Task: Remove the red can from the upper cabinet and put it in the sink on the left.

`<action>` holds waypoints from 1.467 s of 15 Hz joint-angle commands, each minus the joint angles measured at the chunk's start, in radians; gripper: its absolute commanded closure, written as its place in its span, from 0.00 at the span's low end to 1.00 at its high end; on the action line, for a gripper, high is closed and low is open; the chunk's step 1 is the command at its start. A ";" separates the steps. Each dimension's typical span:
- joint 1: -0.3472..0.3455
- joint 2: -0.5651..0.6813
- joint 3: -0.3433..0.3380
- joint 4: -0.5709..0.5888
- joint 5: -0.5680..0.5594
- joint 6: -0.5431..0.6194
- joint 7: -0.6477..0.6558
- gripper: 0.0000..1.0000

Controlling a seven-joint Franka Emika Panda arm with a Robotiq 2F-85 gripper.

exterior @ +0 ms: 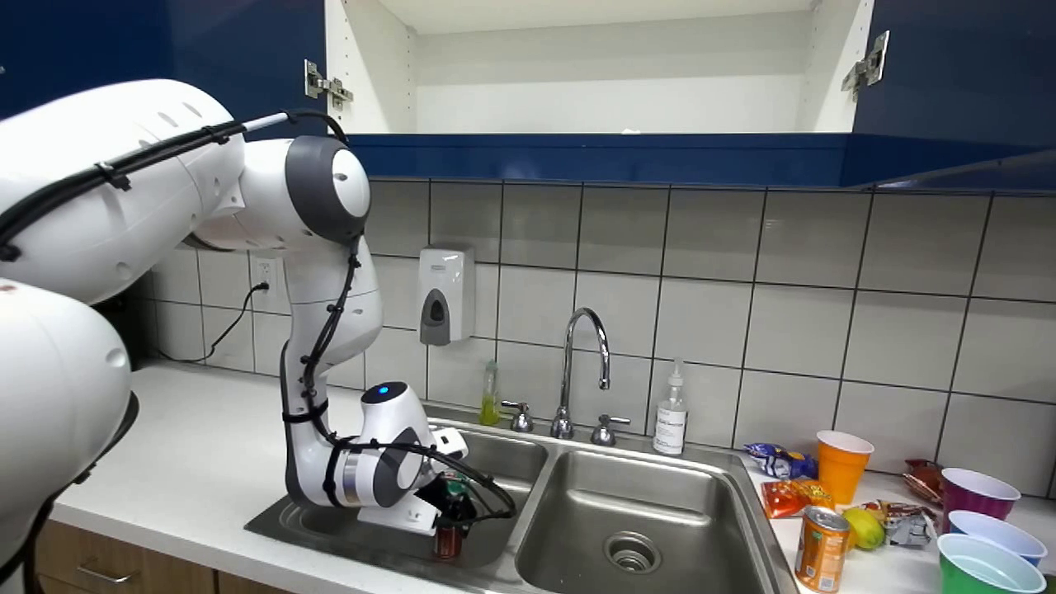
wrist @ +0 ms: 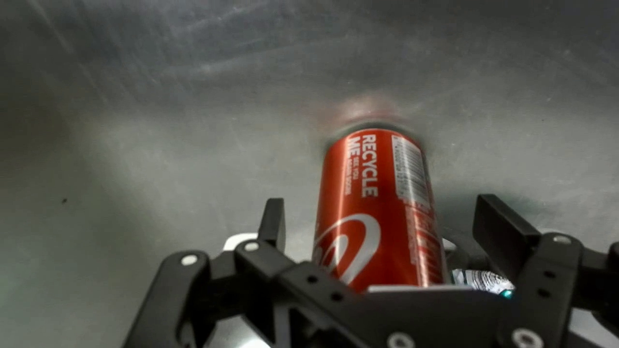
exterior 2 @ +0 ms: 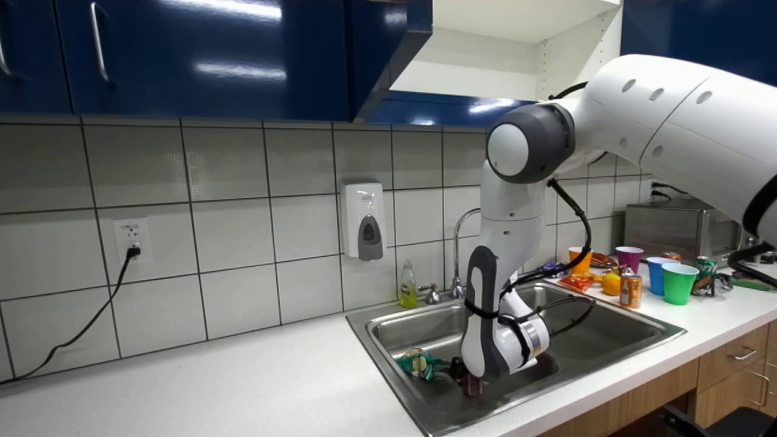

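The red can (wrist: 377, 193) stands in the left basin (exterior: 503, 462) of the double sink. Its lower part also shows in both exterior views (exterior: 448, 543) (exterior 2: 472, 386). My gripper (wrist: 385, 217) reaches low into that basin, with its fingers on either side of the can. In the wrist view the fingers are apart, with a gap on each side between finger and can. The can's near end is hidden behind the gripper body. In the exterior views the gripper (exterior: 452, 503) is small and dark. The open upper cabinet (exterior: 610, 103) shows bare shelves.
A green crumpled wrapper (exterior 2: 419, 363) lies in the same basin beside the can. The faucet (exterior: 568, 371), a soap bottle (exterior: 490, 396) and a pump bottle (exterior: 671, 417) stand behind the sink. Cups, wrappers and an orange can (exterior: 822, 549) stand right of the sink.
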 commanded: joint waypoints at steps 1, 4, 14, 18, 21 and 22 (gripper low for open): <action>0.033 -0.022 -0.021 -0.031 0.038 0.000 -0.031 0.00; 0.059 -0.053 -0.041 -0.067 0.053 0.000 -0.032 0.00; 0.149 -0.200 -0.115 -0.227 0.091 -0.012 -0.047 0.00; 0.176 -0.280 -0.142 -0.292 0.099 -0.027 -0.058 0.00; 0.188 -0.339 -0.156 -0.337 0.099 -0.044 -0.073 0.00; 0.191 -0.359 -0.158 -0.352 0.097 -0.051 -0.078 0.00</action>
